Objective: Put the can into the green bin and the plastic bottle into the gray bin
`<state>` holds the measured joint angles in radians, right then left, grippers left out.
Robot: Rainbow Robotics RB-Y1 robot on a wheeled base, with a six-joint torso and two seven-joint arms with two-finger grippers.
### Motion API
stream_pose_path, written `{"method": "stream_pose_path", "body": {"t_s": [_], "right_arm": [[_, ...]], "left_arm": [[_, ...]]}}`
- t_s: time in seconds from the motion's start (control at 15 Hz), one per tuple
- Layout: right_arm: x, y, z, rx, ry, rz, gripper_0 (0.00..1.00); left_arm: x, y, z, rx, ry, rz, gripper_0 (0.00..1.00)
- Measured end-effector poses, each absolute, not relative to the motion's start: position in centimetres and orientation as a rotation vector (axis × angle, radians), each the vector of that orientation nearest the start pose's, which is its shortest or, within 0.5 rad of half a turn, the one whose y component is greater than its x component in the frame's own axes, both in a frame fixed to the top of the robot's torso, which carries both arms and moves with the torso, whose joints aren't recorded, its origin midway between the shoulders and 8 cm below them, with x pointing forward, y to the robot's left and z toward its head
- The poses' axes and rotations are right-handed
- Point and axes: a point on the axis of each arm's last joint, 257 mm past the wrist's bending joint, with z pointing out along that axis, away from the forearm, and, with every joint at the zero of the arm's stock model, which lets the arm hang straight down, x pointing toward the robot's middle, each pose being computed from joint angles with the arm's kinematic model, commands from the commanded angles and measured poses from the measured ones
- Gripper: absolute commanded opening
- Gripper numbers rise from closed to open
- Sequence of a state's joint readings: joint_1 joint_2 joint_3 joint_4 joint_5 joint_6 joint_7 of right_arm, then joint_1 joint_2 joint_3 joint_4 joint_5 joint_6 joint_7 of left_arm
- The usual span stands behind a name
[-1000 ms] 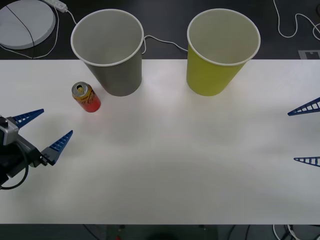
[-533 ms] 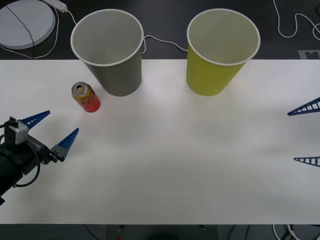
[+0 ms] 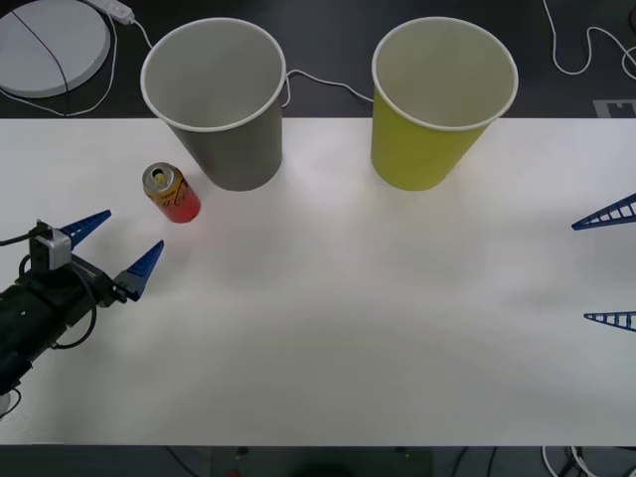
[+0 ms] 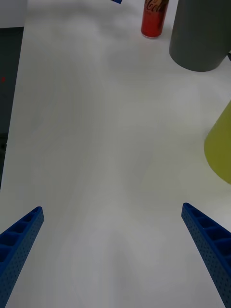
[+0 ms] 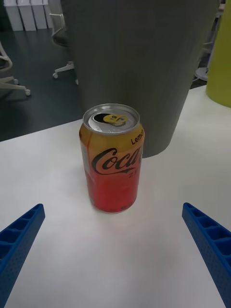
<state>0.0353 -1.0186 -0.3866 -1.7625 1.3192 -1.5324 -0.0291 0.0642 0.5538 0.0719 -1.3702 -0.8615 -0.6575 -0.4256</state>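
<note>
The Coca-Cola can (image 3: pixel 172 194) stood upright on the white table, red below, yellow-gold above, its silver top opened with the pull tab in place. It sat just beside the gray bin (image 3: pixel 221 109), toward the robot's left and nearer the robot. The green bin (image 3: pixel 437 107) stood upright well apart to the right. Both bins had white rims and pale insides.

Front view looks down from above; the left wrist view skims low, the right looks from higher up, sharing the can (image 3: pixel 171 193) (image 4: pixel 154 19) (image 5: pixel 112 158).
</note>
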Motion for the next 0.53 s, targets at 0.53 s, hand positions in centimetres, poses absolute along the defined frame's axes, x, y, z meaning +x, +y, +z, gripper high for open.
{"method": "stream_pose_path", "body": {"t_s": [0.53], "right_arm": [[35.0,-32.4,-13.7,-1.677,1.561,0.297,1.00]], "left_arm": [[51.5,32.0,-25.7,0.539,1.530,-0.250,1.00]]}}
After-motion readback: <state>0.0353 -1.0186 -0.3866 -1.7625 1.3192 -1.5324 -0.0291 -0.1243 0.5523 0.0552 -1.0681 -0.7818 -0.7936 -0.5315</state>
